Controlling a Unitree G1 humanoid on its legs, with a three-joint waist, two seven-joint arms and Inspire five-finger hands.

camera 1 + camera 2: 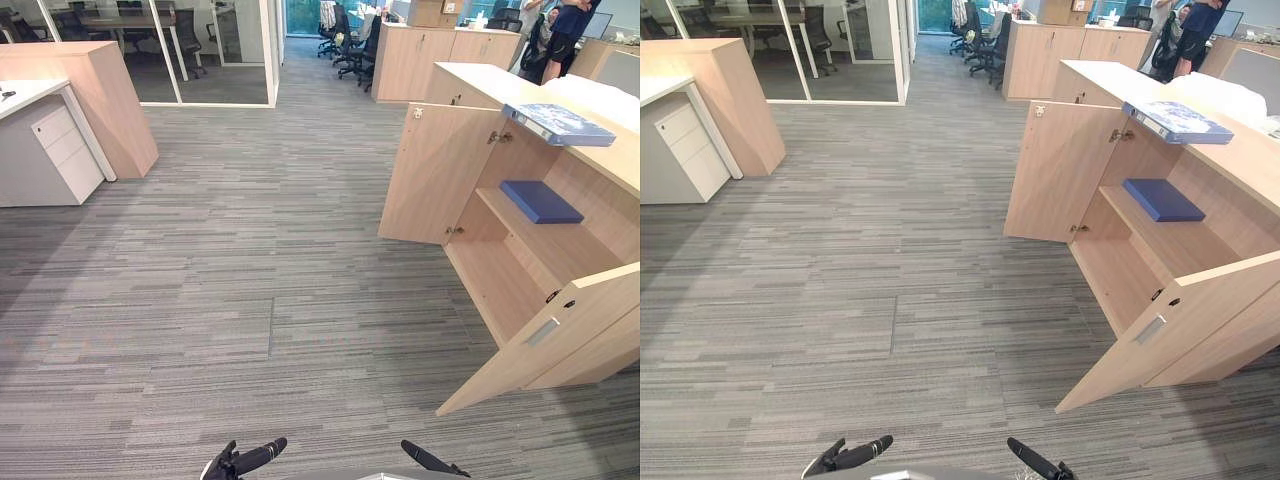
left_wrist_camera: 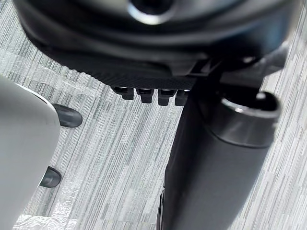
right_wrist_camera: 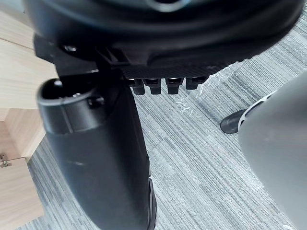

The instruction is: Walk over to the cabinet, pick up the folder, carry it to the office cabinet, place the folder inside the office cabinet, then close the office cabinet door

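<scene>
Folder (image 1: 541, 201), dark blue, lies flat on the shelf (image 1: 560, 245) inside the cabinet (image 1: 480, 80), toward the shelf's far end. Left eye view: both cabinet doors stand open, far door (image 1: 432, 175) swung toward the aisle, near door (image 1: 560, 335) angled out over the carpet (image 1: 250, 270). A binder (image 1: 560, 124) with a blue-and-white cover sits on the cabinet top, at its front edge above the opening. The carpet is grey with striped tiles and runs across the whole room. On the left stand a white drawer unit (image 1: 60, 150) and a wooden counter (image 1: 100, 90); behind them are glass partitions (image 1: 200, 50). Office chairs (image 1: 350, 50) and more wooden cabinets (image 1: 430, 55) line the back, with a person (image 1: 565, 35) standing behind them. Left hand (image 1: 243, 461) and right hand (image 1: 428, 459) are low at the bottom edge, well apart from the cabinet, both empty. Right eye view: same scene; the near door has a silver handle (image 1: 1150, 330) on its outer face. Left wrist view: fingers (image 2: 148, 93) lie side by side in a row, thumb (image 2: 216, 158) stretched out, nothing held, carpet beyond. Right wrist view: fingers (image 3: 165, 85) in the same relaxed row, thumb (image 3: 96, 158) out, nothing held, carpet and a strip of pale wood (image 3: 19, 76) beyond.
</scene>
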